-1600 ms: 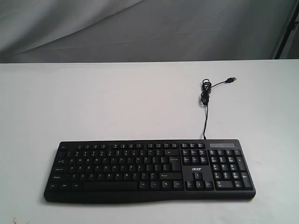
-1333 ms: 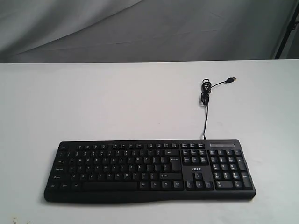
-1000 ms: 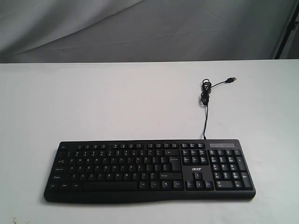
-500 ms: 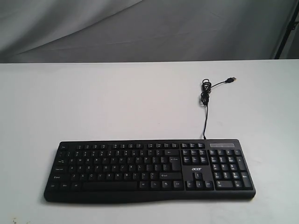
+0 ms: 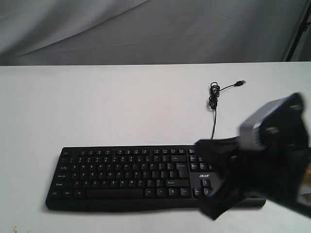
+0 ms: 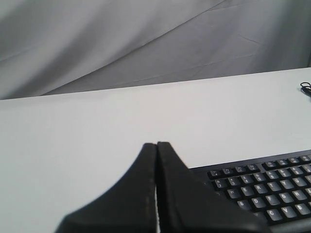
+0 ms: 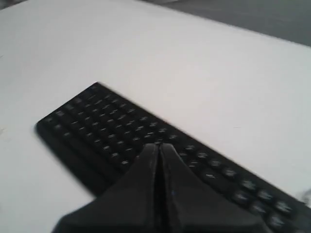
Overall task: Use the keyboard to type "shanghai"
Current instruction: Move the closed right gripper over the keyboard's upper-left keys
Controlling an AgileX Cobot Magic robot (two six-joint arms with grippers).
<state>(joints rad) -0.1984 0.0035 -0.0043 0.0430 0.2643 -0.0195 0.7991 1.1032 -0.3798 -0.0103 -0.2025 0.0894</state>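
- And there was the keyboard (image 5: 126, 177), flat on the white counter (image 5: 121, 107) in the lower middle of the exterior view. Its long edge ran left to right and its white key legends faced up.
- Its thin black cable (image 5: 213, 124) left the back edge and climbed toward the upper right of the frame. There it bunched into a small coil and ended in a USB plug (image 5: 239, 83), which lay loose on the counter.
- The big presence was the right arm (image 5: 257, 170), a black shape smeared with blur and topped by a silver-grey block. It filled the lower right of the exterior view and covered the number-pad end of the keyboard.
- The "acer" logo (image 5: 204, 175) showed just at the edge of that dark mass.
- In the right wrist view the right jaws were pressed together with only a thin seam between them and nothing in them. Their tips sat over the rows of keys.
- That view was soft, but they were well above the keys, not on them.
- In the left wrist view the left jaws were pressed tight as well and held nothing. Their tips were over bare counter, near the keyboard's corner.
- A grey cloth (image 5: 146, 29) hung behind the counter, across the top of the exterior view.
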